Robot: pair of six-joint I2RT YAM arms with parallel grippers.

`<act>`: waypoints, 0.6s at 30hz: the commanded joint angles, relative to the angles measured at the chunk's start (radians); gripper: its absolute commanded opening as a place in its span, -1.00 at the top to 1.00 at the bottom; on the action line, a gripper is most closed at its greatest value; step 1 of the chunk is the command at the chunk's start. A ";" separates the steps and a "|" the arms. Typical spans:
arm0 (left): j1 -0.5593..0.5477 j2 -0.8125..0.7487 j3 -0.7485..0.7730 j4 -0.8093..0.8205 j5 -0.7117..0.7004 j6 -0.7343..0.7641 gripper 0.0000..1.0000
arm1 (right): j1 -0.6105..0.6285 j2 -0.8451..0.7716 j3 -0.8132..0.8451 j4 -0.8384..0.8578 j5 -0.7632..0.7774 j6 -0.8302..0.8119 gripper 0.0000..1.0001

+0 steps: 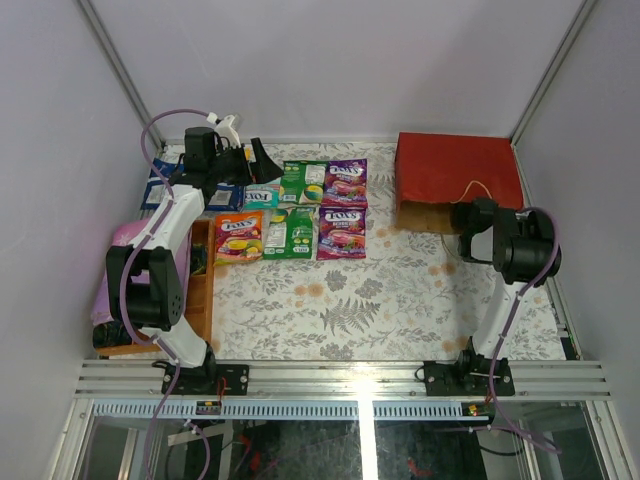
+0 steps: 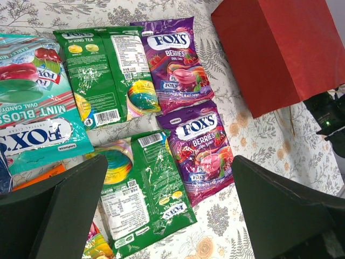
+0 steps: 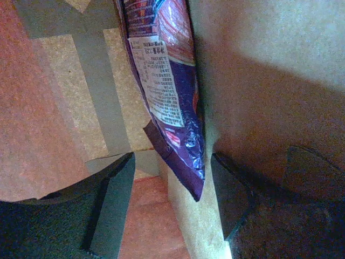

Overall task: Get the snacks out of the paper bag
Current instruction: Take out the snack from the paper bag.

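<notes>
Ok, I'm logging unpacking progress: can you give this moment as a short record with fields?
paper bag: red, on its side, far right of table
snacks out: packets flat in rows, far left-centre
snack inside: purple packet, between open jaws of right gripper, ungripped
left gripper: open above the rows
right gripper: open, inside the bag

Right gripper (image 3: 172, 161): overhead, fingertips lost in the mouth of the large red paper bag (image 1: 457, 170) at the tabletop's far right corner. Glossy purple candy packet (image 3: 172, 108) inside, cut by right wrist view's top edge, back print unreadable. Blue-and-white packs (image 1: 157, 188), far left corner, half under left arm (image 1: 175, 215). Teal mint packet (image 2: 32, 118) cut by left wrist view's left edge
</notes>
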 commanded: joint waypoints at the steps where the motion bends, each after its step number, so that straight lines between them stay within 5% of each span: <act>1: -0.007 0.005 0.032 -0.005 -0.011 0.023 -0.99 | 0.008 0.055 0.090 -0.068 0.065 -0.089 -0.31; 7: -0.005 0.012 0.036 -0.010 -0.014 0.026 -0.99 | 0.009 0.155 0.270 -0.140 0.007 -0.154 -0.08; 14: -0.004 0.013 0.037 -0.014 -0.027 0.031 -0.99 | 0.009 0.200 0.373 -0.132 -0.073 -0.210 0.95; 18: -0.005 0.019 0.036 -0.007 -0.028 0.026 -0.99 | 0.011 0.116 0.325 -0.116 -0.084 -0.266 1.00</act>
